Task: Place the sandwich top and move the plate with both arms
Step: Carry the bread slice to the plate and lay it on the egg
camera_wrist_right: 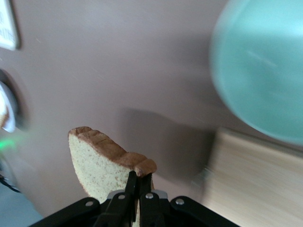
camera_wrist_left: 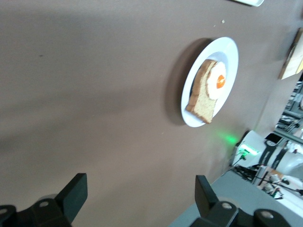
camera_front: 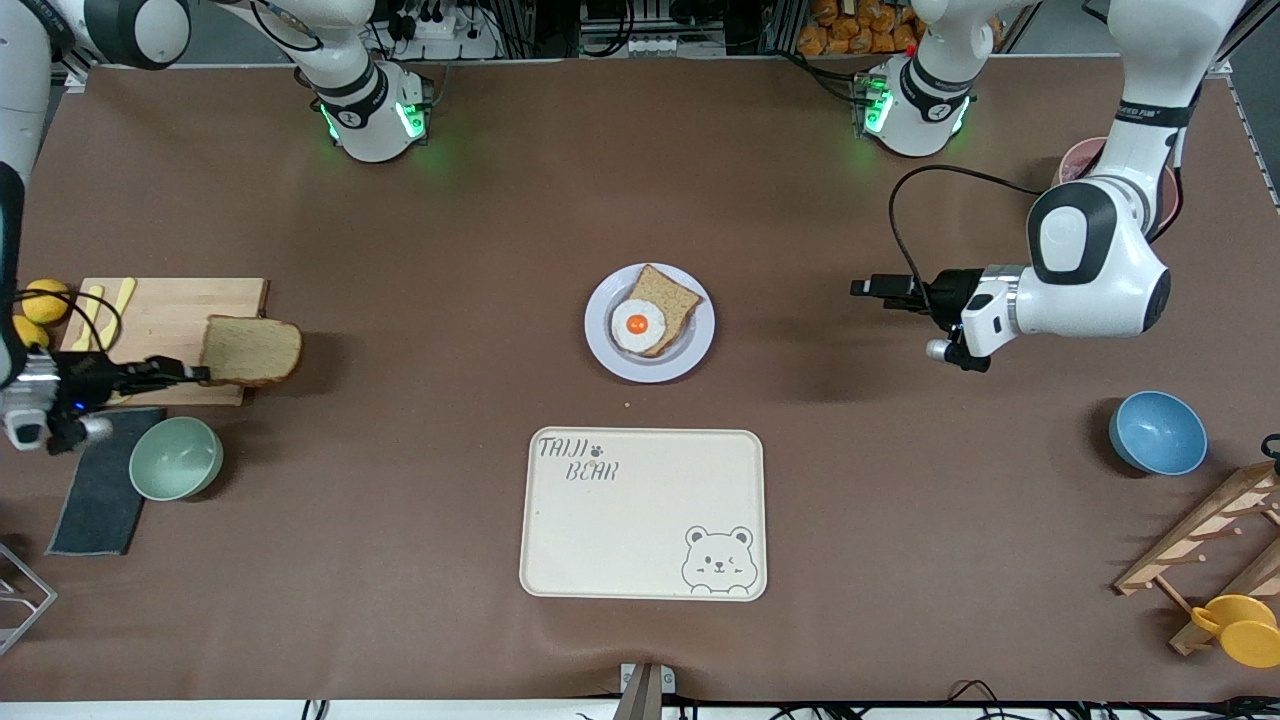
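Observation:
My right gripper (camera_front: pixel 200 374) (camera_wrist_right: pixel 138 176) is shut on the crust edge of the sandwich top (camera_front: pixel 250 350) (camera_wrist_right: pixel 97 163), a plain tan slice. It hangs over a corner of the wooden cutting board (camera_front: pixel 170 310) at the right arm's end of the table. The lavender-grey plate (camera_front: pixel 648 371) (camera_wrist_left: pixel 231 52) sits mid-table and carries a bread slice (camera_front: pixel 668 300) (camera_wrist_left: pixel 204 94) with a fried egg (camera_front: pixel 637 325) on it. My left gripper (camera_front: pixel 862 288) (camera_wrist_left: pixel 140 182) hovers open and empty above bare table, between the plate and the left arm's end.
A green bowl (camera_front: pixel 176 457) (camera_wrist_right: pixel 265 71) and a dark cloth (camera_front: pixel 95 500) lie beside the board, nearer the front camera. The cream bear tray (camera_front: pixel 643 515) is nearer the camera than the plate. A blue bowl (camera_front: pixel 1157 432), wooden rack (camera_front: pixel 1210 540) and yellow cup (camera_front: pixel 1240 630) stand at the left arm's end.

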Tool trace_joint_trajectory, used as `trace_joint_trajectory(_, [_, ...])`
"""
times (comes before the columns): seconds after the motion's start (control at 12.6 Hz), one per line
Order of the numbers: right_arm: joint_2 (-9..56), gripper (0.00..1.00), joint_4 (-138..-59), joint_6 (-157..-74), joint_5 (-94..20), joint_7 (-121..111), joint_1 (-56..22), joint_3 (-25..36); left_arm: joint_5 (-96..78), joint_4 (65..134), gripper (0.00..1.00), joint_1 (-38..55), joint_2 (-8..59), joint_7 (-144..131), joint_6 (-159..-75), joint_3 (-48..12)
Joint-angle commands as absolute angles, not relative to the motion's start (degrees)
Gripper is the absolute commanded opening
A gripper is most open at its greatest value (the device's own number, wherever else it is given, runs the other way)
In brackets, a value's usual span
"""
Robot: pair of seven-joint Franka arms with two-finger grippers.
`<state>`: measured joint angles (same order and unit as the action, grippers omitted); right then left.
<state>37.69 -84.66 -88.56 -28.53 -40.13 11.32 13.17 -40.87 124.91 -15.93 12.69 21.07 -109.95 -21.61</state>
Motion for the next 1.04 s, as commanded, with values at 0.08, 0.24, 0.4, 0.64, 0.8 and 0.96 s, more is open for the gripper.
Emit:
trace_joint_trajectory(0.08, [36.91, 0.0, -81.65, -89.99, -28.65, -20.19, 13.63, 0.29, -42.36, 124.1, 1.0, -11.35, 13.8, 15.22, -115.03, -21.8])
trace_joint_trajectory(0.24, [36.91, 0.0, -80.95, -92.27, -28.21, -10.24, 13.45, -6.12, -42.45, 124.01, 1.0, -9.15, 14.94, 12.84, -118.46, -21.8])
trace_joint_trajectory(0.4, [37.0, 0.0, -81.38, -94.13, -28.04, -4.51, 13.19, -11.05, -42.54, 122.97, 1.0, -8.79, 16.08, 11.87, -119.62, -21.8])
trace_joint_trajectory(0.64, [37.0, 0.0, -82.7, -98.33, -27.78, 2.44, 10.56, -16.68, -42.8, 121.3, 1.0, -8.52, 17.75, 9.58, -119.71, -21.8])
trace_joint_trajectory(0.8, [36.91, 0.0, -86.11, -104.99, -24.63, 5.53, 8.97, -21.59, -46.56, 119.97, 1.0, -8.96, 19.86, 9.14, -119.62, -21.71])
trace_joint_trajectory(0.96, [36.91, 0.0, -92.95, -116.4, -23.73, 6.33, 9.93, -28.8, -47.2, 120.32, 1.0, -8.26, 20.13, 9.05, -119.71, -21.71])
